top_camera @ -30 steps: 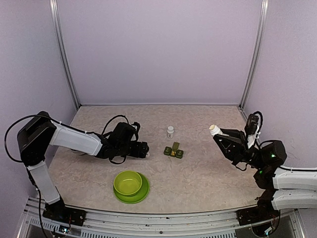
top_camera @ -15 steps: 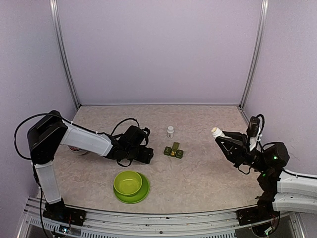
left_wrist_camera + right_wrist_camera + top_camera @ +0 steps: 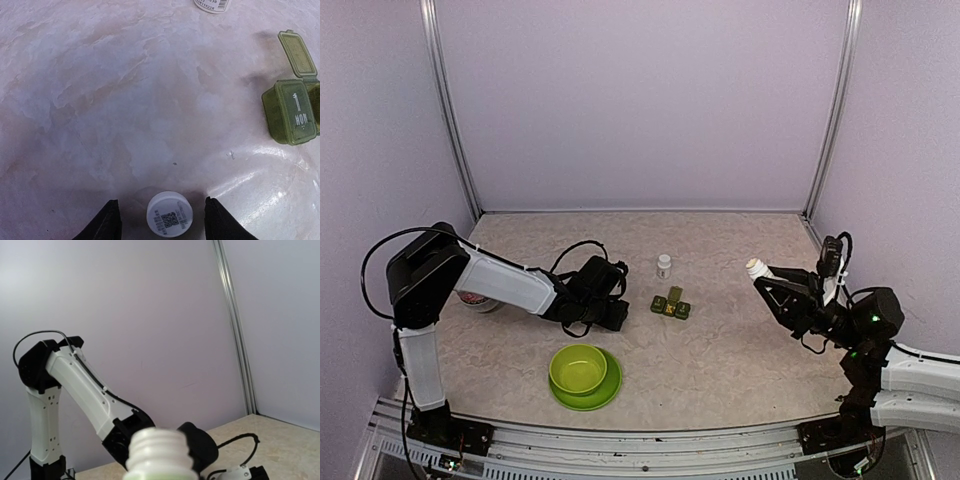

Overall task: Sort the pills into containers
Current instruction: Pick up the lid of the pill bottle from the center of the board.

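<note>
Close the left gripper's (image 3: pixel 162 225) parted, empty jaws evenly on the small white round plastic cap (image 3: pixel 169 215) at bottom centre of the left wrist view, clear of the dark green plastic pill box (image 3: pixel 292 112) at right, while the right gripper (image 3: pixel 765 275) clamps the white open-necked bottle (image 3: pixel 753 266).

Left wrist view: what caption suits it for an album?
Left pincer open around a white cap; green pill box nearby, one lid up.

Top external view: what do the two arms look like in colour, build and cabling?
Both the left arm and right arm have white link shells with black joints and black wrist ends. Loose black cables loop along each. A small green light glows on the right arm.
</note>
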`<state>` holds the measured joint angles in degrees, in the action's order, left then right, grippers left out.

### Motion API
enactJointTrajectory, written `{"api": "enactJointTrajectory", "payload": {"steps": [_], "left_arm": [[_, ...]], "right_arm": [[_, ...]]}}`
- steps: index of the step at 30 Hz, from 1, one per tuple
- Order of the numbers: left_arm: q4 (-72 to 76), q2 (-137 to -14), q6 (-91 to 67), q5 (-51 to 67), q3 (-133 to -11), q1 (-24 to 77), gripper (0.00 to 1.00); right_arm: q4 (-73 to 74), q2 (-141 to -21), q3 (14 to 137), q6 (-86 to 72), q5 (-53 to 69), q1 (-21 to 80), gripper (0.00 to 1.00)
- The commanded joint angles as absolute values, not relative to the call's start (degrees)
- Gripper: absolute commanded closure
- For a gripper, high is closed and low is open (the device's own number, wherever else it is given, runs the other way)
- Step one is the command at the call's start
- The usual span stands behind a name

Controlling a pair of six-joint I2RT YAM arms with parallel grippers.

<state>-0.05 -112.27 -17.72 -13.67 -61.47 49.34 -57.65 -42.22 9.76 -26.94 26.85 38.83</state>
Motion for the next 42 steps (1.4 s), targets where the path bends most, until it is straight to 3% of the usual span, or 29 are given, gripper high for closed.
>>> {"api": "enactJointTrajectory", "payload": {"steps": [1,8,21,30,42], "left_arm": [[-0.97,-113.46,-17.29,-14.23,-62.87,49.66,0.46],[-1.05,-114.33,-17.09,-13.26,-63.10,49.75,0.55],[-1.27,-113.64,-17.66,-12.31,-63.18,49.80,0.81],[-0.15,-107.93,-18.62,-6.26,-63.26,49.83,0.82],[6.68,-97.41,-22.47,14.84,-66.50,50.45,0.81]], "right_arm": [[-56.68,-41.16,9.40,-25.82,26.05,38.32,0.98],[-56.05,-41.13,9.57,-24.65,25.66,38.23,0.98],[-55.07,-40.96,9.76,-24.35,25.49,37.81,0.99],[-52.81,-41.89,11.37,-22.61,27.85,37.79,0.98],[-53.15,-46.68,13.56,-21.80,33.06,37.79,0.97]]}}
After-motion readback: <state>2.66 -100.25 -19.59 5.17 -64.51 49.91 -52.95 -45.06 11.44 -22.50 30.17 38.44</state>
